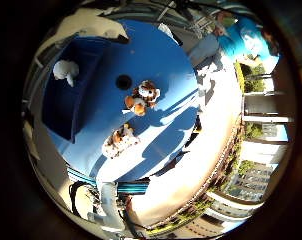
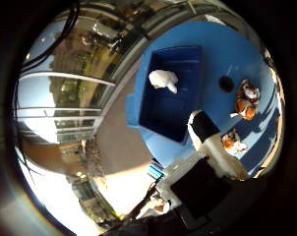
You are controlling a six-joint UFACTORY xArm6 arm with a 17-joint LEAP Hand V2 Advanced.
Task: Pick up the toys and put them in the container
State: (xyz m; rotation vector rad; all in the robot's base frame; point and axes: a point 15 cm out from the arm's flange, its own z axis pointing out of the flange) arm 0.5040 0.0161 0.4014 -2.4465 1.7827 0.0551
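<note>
Two plush toys are lying on the blue worktop (image 1: 161,65): one (image 1: 142,97) just beside the dark hole (image 1: 123,81), the other (image 1: 120,140) farther from it. The container (image 2: 175,93), holding a white toy (image 2: 163,78), is sitting beyond the hole. The hand (image 2: 207,142) is hovering well above, gripping nothing; its finger spread I cannot tell.

A white plush toy (image 2: 163,79) lies inside the open blue container (image 2: 187,59) on the blue desk (image 1: 161,60). Two orange-and-white plush toys (image 1: 142,97) (image 1: 120,140) lie near each other on the desk beside the container.
</note>
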